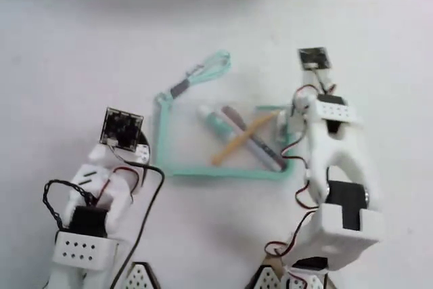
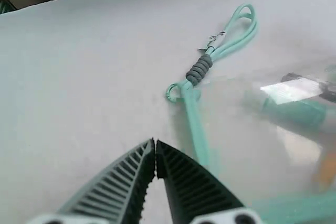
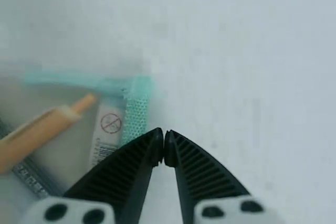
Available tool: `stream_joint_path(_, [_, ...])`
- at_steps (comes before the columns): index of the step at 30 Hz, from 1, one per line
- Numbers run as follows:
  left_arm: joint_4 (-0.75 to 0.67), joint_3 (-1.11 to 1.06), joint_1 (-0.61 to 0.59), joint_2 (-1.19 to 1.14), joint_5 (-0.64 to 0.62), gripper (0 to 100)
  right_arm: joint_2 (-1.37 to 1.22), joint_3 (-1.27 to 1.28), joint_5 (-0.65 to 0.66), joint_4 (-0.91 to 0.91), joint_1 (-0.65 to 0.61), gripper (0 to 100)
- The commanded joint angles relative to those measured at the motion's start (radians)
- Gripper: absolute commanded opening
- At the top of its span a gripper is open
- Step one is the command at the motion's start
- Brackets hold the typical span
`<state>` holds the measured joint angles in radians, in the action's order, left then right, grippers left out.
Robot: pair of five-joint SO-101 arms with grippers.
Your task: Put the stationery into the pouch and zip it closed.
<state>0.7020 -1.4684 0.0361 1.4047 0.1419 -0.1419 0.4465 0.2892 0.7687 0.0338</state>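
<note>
Mint-green trim is seen round a clear pouch [image 1: 223,172], which is laid flat on the white tabletop [image 1: 81,45] between the two arms. The left arm [image 1: 95,201] is folded low, short of the pouch's near corner. Its jaws are pressed together above bare tabletop, tip against tip, with nothing held between them. Just ahead of these jaws and slightly to one side, the pouch's trimmed edge is seen running away from them. Farther ahead, at the pouch's far corner, a mint-green strap [image 2: 236,30] is attached through a grey coiled piece [image 2: 200,69] and is laid out in a loop on the tabletop.

The right arm [image 1: 338,167] is stretched forward along the pouch's opposite end and pitched downward. Its jaws are likewise pressed together. Nothing is pinched between their tips. The tips are held just beside the pouch's mesh-trimmed corner [image 3: 137,108]; contact with it cannot be judged.

The stationery is seen through the clear wall inside the pouch. An orange pencil [image 1: 237,141] is laid diagonally, its pointed end nearest the right jaws. A dark pen [image 1: 254,141] is crossed with it, and a mint-green tube [image 1: 215,124] is laid beside them, towards the left jaws' side.
</note>
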Motion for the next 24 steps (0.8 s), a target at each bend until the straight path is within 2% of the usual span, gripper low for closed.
stream_joint_path(1, [-0.021,0.003,0.001,-0.008,-0.006,3,0.105,-0.037,0.006,0.01,-0.081,1.8])
stream_joint_path(9, [-0.075,0.041,-0.054,-0.007,-0.003,3,0.381,-0.038,0.006,0.084,-0.016,1.8])
stream_joint_path(15, [-0.04,0.405,-0.113,-0.012,-0.006,3,0.814,-0.038,0.012,0.237,-0.177,1.8])
stream_joint_path(19, [0.104,0.674,-0.122,-0.013,-0.005,3,1.127,-0.066,0.008,0.36,-0.321,1.8])
stream_joint_path(24, [0.502,1.099,-0.154,-0.008,-0.005,3,1.483,-0.183,0.008,0.535,-0.437,1.8])
